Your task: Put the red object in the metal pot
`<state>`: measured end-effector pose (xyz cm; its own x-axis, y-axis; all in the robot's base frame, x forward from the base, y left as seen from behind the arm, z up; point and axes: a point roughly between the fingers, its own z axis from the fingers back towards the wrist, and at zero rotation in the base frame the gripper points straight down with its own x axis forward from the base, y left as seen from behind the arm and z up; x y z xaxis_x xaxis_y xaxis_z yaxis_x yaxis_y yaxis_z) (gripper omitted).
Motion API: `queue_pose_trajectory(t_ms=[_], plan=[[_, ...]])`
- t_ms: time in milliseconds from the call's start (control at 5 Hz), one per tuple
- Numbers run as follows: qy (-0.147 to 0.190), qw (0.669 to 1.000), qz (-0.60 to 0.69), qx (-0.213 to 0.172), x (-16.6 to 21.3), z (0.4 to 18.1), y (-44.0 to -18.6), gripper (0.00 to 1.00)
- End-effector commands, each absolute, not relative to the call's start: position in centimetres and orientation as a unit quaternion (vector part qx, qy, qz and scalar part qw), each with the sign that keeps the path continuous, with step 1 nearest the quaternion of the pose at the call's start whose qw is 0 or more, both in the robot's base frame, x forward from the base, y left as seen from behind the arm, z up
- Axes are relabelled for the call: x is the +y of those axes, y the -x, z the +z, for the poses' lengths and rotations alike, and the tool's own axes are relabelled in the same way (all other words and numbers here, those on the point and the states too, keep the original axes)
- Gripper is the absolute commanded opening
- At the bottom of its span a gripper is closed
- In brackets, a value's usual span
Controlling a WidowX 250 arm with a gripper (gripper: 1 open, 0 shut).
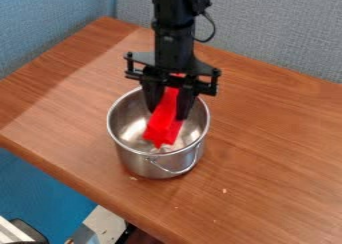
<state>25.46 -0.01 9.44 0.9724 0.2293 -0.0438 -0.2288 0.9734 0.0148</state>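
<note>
The shiny metal pot (144, 160) stands on the wooden table, near its front edge. My black gripper (171, 94) points straight down over the pot's mouth and is shut on the upper end of the red object (163, 125). This long red bar hangs tilted. Its lower end reaches down inside the pot toward the front wall. I cannot tell whether that end touches the pot's floor. The fingertips sit about level with the rim.
The brown wooden table (67, 80) runs out to the left and right of the pot, and its front edge (80, 170) lies close below the pot. A blue wall (54, 18) stands behind. The arm's black column (174, 23) rises behind the pot.
</note>
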Motion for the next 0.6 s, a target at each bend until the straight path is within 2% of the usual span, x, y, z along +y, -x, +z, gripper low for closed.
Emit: queue_pose_trajectory(t_ms=[0,200,400], plan=[[0.018,0.992,0.122,0.001,0.1,12.1,-26.6,0.00],[0.041,0.992,0.115,0.000,0.0,13.7,-26.8,0.00],[0.030,0.993,0.110,-0.015,0.0,13.5,-26.7,0.00]])
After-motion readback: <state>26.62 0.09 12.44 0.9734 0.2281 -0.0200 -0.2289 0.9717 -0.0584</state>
